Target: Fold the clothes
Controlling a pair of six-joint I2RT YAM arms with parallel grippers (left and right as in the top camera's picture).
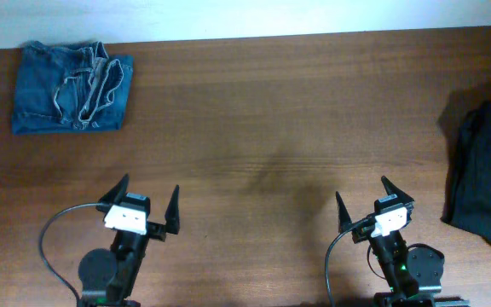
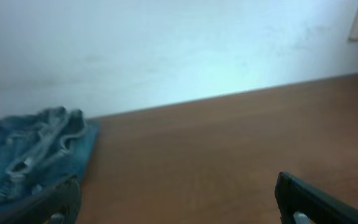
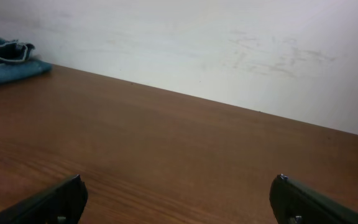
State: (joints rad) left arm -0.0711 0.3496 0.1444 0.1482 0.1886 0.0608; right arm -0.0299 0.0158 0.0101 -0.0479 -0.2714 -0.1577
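jeans (image 1: 72,88): we see them in a compact bundle, far-left corner of the table (image 1: 254,111)
left gripper (image 1: 151,184): wide open, holding nothing
right gripper (image 1: 361,188): wide open, holding nothing
dark cloth (image 1: 487,175): right table edge

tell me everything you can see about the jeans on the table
The jeans are medium-blue denim with paler faded patches and light-stitched seams. They are folded into a compact, roughly square bundle, with rumpled seams and edges showing on top. They lie flat at the far left corner of the wooden table, close to its back edge by the wall. Only the table touches them.
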